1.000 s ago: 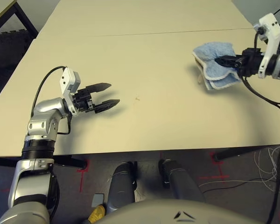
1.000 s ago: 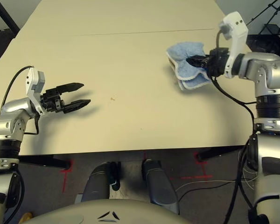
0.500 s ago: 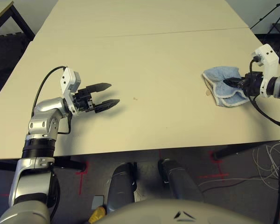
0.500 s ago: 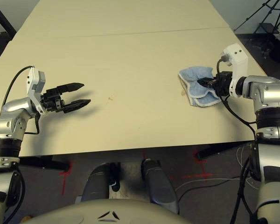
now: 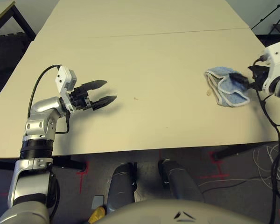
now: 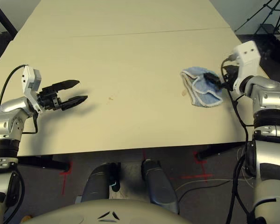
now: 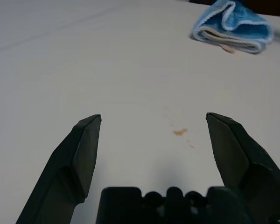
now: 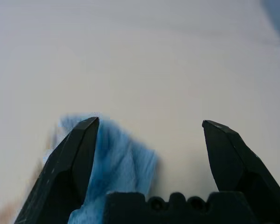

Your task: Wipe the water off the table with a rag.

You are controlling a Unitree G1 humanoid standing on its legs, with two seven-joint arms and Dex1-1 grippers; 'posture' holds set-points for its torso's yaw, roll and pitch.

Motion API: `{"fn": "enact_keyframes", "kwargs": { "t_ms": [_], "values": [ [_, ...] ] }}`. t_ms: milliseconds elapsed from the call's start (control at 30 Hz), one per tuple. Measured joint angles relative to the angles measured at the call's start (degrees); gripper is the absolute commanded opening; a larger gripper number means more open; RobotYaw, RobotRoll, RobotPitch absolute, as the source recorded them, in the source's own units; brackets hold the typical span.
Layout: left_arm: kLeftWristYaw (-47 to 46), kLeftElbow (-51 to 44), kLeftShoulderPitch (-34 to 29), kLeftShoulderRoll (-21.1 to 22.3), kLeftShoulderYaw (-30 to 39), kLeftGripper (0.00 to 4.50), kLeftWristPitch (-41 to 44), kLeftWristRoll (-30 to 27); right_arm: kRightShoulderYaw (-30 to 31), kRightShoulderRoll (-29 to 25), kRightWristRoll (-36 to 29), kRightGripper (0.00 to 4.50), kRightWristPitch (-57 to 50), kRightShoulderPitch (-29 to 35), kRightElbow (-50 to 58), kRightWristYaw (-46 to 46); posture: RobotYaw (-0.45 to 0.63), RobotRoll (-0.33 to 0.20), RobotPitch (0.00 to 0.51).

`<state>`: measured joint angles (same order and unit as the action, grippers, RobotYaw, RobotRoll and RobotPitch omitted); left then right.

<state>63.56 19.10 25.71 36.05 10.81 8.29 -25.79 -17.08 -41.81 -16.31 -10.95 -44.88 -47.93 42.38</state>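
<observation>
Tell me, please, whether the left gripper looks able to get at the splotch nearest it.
Probably yes: the left gripper is open, and bare tabletop lies between it and the splotch.

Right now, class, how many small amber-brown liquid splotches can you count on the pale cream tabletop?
2: one splotch just beyond the left end effector's tips, another splotch beside the light blue terry cloth. More may hide beneath it.

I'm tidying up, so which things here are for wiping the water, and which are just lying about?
For the job:
- light blue terry rag
- amber liquid splotches
- wide cream tabletop

Just lying about:
- white cable
- black tripod
</observation>
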Motion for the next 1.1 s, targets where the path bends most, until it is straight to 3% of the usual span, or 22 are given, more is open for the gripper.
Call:
{"fn": "enact_keyframes", "kwargs": {
  "t_ms": [267,633,1100],
  "values": [
    [-15.16,7.04,4.25,-1.7,6.68,4.5,-6.24,1.04,-5.69,1.83,-6.46,4.47,6.2,1.35,0.7,4.9,-0.17,0.0,0.149],
    [-31.54,16.66,5.06,-1.58,11.51,4.5,-14.64,5.64,-8.89,1.85,-7.01,4.47,16.68,5.19,-2.55,3.04,-0.15,0.0,0.149],
    [-37.66,23.98,8.17,-1.47,12.27,4.5,-20.0,7.85,-10.09,3.19,-7.09,4.47,19.99,10.43,-3.76,1.21,-0.16,0.0,0.147]
  ]
}}
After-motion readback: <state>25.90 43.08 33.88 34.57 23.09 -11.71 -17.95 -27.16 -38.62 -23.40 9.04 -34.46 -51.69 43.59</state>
